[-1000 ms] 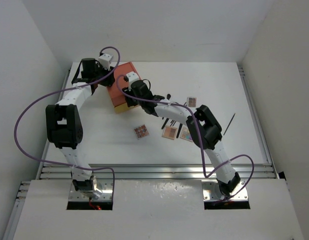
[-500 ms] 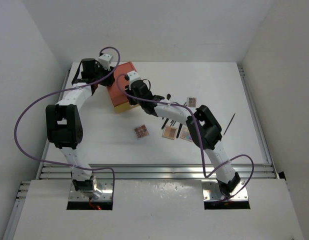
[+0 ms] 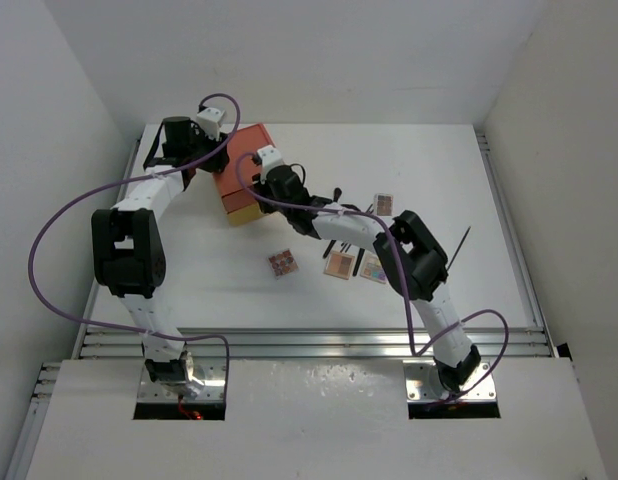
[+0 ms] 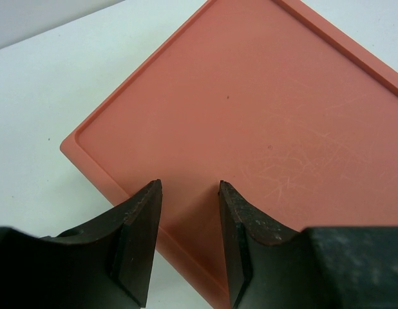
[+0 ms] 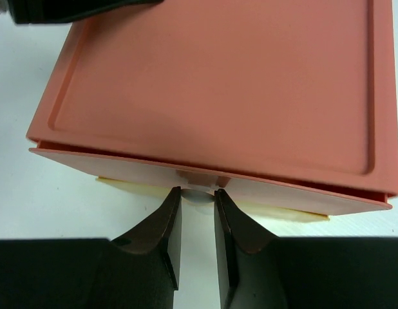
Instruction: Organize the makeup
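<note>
While the right hand (image 5: 197, 191) pinches the drawer knob (image 5: 198, 199), the left hand (image 4: 189, 193) is spread over the box (image 4: 250, 109).
Palettes (image 3: 339, 264) and brushes (image 3: 459, 248) lie on the table (image 3: 439, 160), right of the box.

The orange drawer box (image 3: 237, 190) blocks the table's (image 3: 199, 290) far left. The left end effector (image 4: 189, 190) is spread over its back corner. The right end effector (image 5: 196, 193) is pinched on the drawer knob (image 5: 198, 199), and the right arm (image 3: 409, 255) bars the middle. Palettes (image 3: 339, 264) and brushes (image 3: 334, 242) clutter centre-right. Bare table lies near left and far right.
</note>
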You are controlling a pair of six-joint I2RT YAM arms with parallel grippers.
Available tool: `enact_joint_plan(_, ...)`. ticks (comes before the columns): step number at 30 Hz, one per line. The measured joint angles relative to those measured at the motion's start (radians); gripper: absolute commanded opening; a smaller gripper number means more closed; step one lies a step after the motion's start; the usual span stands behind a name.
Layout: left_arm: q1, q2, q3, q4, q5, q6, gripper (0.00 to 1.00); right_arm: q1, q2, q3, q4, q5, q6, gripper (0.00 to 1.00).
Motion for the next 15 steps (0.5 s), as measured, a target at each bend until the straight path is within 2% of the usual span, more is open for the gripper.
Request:
enact_joint_plan(9, 0.000, 0.000, 0.000, 0.000, -0.003, -0.016, 0.47, 0.021, -0.129, -0.182, 0.026, -0.029, -0.030, 0.00)
enact_joint_plan(15, 0.000, 0.002, 0.001, 0.000, -0.004, -0.022, 0.49, 0.042, -0.295, -0.393, 0.025, -0.056, -0.050, 0.00)
